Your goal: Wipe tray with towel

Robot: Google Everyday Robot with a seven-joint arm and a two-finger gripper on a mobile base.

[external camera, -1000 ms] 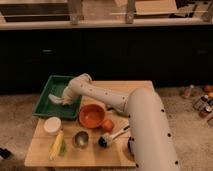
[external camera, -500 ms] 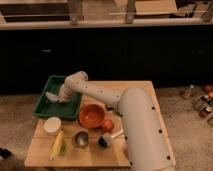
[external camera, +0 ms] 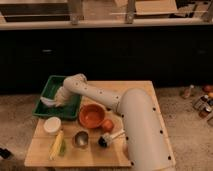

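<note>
A green tray (external camera: 46, 111) sits at the back left of the wooden table. A pale towel (external camera: 48, 101) lies inside it, toward the tray's left middle. My white arm reaches from the lower right across the table into the tray. My gripper (external camera: 59, 98) is down in the tray at the towel's right edge, gripping it. The arm's wrist hides the gripper's end.
An orange bowl (external camera: 92, 115) stands just right of the tray with a red fruit (external camera: 107, 125) beside it. A white cup (external camera: 52, 125), a corn cob (external camera: 56, 144), a metal cup (external camera: 80, 138) and a brush (external camera: 110, 137) lie along the table's front. Bottles (external camera: 204, 102) stand on the floor at right.
The arm has moved only a little in the tray, with the gripper still shut on the towel.
</note>
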